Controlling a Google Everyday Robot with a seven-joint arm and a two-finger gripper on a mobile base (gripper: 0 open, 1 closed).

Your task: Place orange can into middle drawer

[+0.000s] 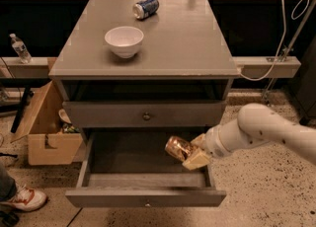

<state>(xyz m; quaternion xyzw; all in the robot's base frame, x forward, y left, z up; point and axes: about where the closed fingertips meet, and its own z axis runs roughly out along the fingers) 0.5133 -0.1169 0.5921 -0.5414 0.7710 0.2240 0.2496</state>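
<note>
The gripper (188,153) pinches the orange can (176,147), tilted, between its tan fingers over the open drawer (146,197), close to the tray's 3 o'clock wall (the can seems to hang clear of the floor, though that is hard to judge). On the cabinet top (197,43) stands a bowl (124,40), with a blue can (145,8) lying on its side at the bowl's 1 o'clock.
</note>
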